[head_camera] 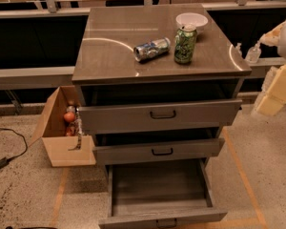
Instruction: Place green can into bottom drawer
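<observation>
Standing on the counter (114,56), the green can (185,44) is ungrasped; the bottom drawer (157,190) is pulled open. The pincer (246,52) is seen beside the counter's edge, and its opening cannot be told.

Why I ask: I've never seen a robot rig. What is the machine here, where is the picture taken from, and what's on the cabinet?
The machine is a robot with a gripper on its right arm. Only pale parts of the arm show at the picture's right edge. Its gripper is there too, off to the side of the cabinet top.

There is one camera. It looks down at the cabinet's front, and where it is mounted is not known.

On top, the green can stands upright. A silver-and-blue can lies on its side next to it, and a white bowl sits behind. The green can is not in the gripper.

The bottom drawer is pulled out furthest and looks empty. A cardboard box sits on the floor beside the cabinet.
</observation>
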Action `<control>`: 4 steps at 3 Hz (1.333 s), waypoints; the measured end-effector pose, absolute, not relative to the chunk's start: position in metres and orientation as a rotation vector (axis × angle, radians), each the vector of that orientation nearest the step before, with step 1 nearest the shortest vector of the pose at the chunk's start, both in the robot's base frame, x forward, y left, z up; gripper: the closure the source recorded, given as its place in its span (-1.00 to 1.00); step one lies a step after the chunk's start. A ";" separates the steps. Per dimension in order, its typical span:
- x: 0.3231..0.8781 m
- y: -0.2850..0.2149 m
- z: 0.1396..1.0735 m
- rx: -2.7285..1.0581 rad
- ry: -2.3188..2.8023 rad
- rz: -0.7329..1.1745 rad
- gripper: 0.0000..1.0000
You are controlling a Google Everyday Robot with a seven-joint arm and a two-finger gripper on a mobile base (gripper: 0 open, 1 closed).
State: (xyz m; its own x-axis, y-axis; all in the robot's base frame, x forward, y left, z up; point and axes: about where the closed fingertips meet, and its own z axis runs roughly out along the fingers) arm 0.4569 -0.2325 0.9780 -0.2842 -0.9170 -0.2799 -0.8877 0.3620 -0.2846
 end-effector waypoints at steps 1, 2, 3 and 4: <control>0.509 -0.274 0.976 -1.310 2.188 -0.056 -1.00; 0.565 -0.292 0.963 -1.178 2.052 0.022 -1.00; 0.618 -0.288 0.940 -1.149 1.914 0.106 -1.00; 0.673 -0.276 0.920 -1.147 1.873 0.154 -1.00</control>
State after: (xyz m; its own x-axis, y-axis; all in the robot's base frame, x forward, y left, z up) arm 0.6731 -0.2756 0.9200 -0.1586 -0.6478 -0.7451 -0.7611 0.5609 -0.3257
